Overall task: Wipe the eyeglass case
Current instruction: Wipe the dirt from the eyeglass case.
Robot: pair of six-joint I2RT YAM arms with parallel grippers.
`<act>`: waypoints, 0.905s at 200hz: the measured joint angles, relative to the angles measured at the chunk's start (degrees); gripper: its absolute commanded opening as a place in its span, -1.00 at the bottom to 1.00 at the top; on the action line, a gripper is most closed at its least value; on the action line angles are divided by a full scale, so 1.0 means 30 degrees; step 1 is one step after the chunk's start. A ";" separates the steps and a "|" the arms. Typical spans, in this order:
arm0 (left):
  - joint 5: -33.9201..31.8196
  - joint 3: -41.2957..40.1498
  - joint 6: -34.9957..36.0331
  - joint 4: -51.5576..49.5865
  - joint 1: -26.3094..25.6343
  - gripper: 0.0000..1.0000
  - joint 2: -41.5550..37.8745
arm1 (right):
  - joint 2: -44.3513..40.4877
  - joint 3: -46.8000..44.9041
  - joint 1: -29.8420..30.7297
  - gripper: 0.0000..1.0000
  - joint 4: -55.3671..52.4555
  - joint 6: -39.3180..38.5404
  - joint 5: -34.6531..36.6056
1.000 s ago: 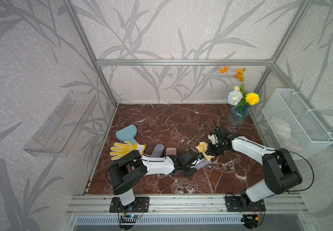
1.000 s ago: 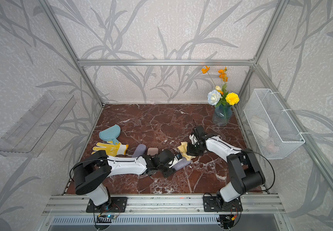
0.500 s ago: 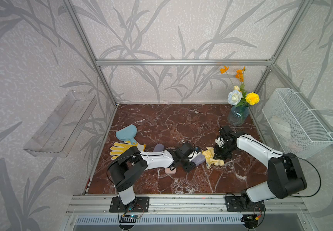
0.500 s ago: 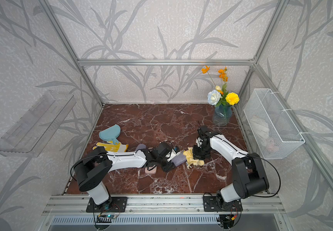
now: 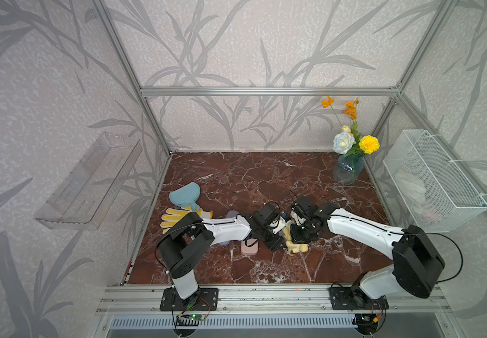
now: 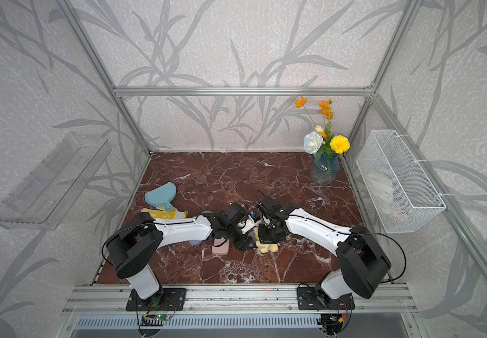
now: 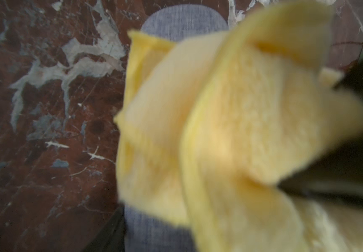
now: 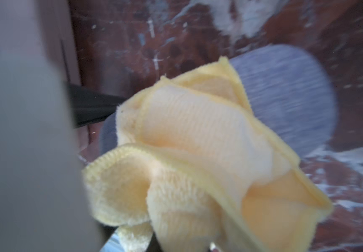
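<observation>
**Eyeglass case**: grey-blue, fabric-covered, with rounded ends. It is lying near the front middle of the red-brown marble table, between the two arms. In both top views it is sitting almost wholly hidden beneath the grippers. Whether it is resting on the table or being held just above it cannot be told.

**Yellow cloth**: plush, bunching in loose folds. It is draping across the middle of the case and leaving both ends showing. In a top view its lower folds are trailing onto the table.

**Right gripper**: jaws fully closed, pinching the cloth and holding it over the case.

**Left gripper**: jaws about half open and gripping the case by one end. One dark finger is lying against that end.

**Surroundings:**
- A pink oblong object is lying just beside the left gripper.
- A lavender object is showing partly behind the left arm.
- A blue mitt and a yellow glove are lying near the left wall.
- A glass vase of flowers is standing in the far right corner.
- A wire basket is hanging on the right wall.
- A clear shelf is hanging on the left wall.
</observation>
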 measured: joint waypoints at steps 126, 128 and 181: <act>0.2506 0.0000 -0.0299 -0.0277 -0.0044 -0.85 0.0000 | -0.0845 0.1151 -0.8021 -1.00 -0.1231 -0.4022 0.5078; 0.2543 0.0000 -0.0299 -0.0284 -0.0044 -0.85 0.0000 | -0.1005 0.1151 -0.7978 -1.00 -0.1304 -0.4058 0.5129; 0.3169 0.0000 -0.0561 -0.0474 0.0423 -0.85 0.0000 | -0.4721 -0.0780 -0.2980 -1.00 -0.1639 -0.2317 0.3636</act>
